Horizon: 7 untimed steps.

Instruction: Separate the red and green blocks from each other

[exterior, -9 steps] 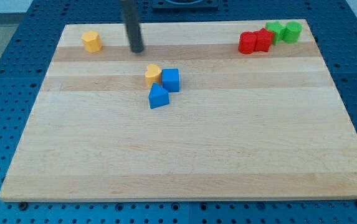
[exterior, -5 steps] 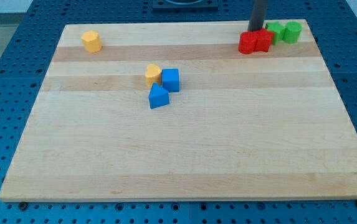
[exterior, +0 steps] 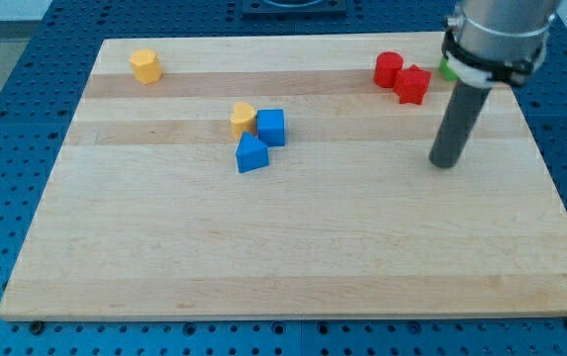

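Moved: the red block sits left of and further down than its earlier spot; the rod came down-right.
Red cylinder (exterior: pixel 388 68): up-left of my tip, apart.
Red block (exterior: pixel 413 84): up-left of my tip, nearer, not touching.
My tip (exterior: pixel 444 162): bare rod, no pincer to report.
Green blocks (exterior: pixel 446 68): only a sliver shows behind the rod.
Judgement: separation seems begun; gap unverifiable.

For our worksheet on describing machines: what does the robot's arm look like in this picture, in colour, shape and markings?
A straight, round, dark grey rod, plain and unmarked, ends in a flat tip. Above it sits a wider, smooth, silver-grey cylinder with a dark band and a thin white ring at its lower edge. No cables or labels show.
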Each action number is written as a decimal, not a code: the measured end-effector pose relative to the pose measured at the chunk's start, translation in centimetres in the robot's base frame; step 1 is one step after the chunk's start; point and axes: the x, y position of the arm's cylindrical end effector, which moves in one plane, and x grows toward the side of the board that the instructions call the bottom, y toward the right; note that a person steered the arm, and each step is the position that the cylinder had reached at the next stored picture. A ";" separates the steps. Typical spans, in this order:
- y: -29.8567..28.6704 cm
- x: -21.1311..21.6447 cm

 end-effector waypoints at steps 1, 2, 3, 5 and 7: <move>0.0 -4.6; 0.1 -4.6; 1.0 -2.4; 13.8 -7.7; 14.8 -15.1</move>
